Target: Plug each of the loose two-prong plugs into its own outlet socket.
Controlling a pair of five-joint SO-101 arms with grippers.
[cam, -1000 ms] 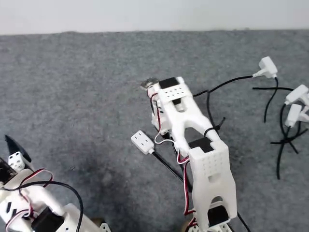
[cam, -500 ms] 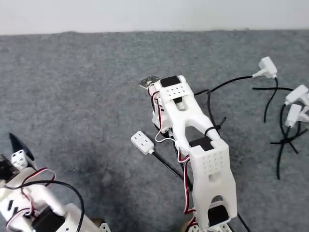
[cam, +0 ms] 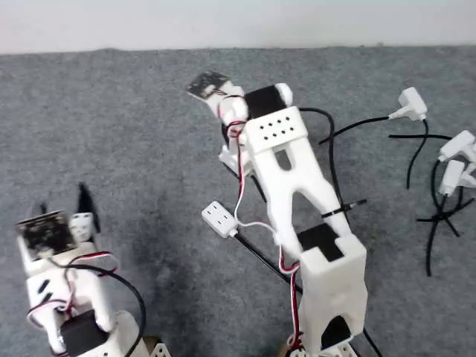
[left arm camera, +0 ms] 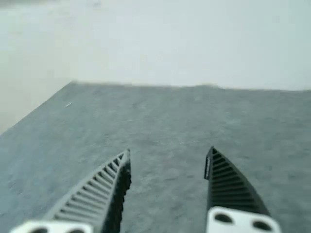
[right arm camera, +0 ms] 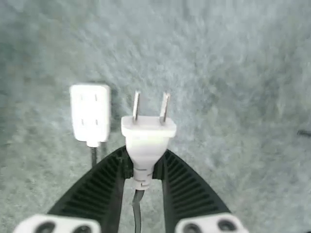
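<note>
My right gripper (right arm camera: 144, 162) is shut on the neck of a white two-prong plug (right arm camera: 147, 132), its prongs pointing away from the wrist and its black cord running back between the fingers. The plug hangs above the grey carpet, next to a white outlet socket (right arm camera: 90, 119) and apart from it. That socket (cam: 220, 219) lies on the carpet left of the right arm (cam: 290, 171), on a black cord. My left gripper (left arm camera: 168, 153) is open over bare carpet at the lower left (cam: 71, 210), holding nothing.
White outlet sockets with plugs (cam: 411, 104) (cam: 459, 144) (cam: 451, 177) in them lie at the far right among tangled black cords (cam: 435, 216). A pale wall (cam: 238, 22) borders the carpet's far edge. Bare carpet stretches across the left and middle.
The right arm has stretched farther from its base and lifted its wrist. The left arm has swung right, gripper now pointing toward the far wall.
</note>
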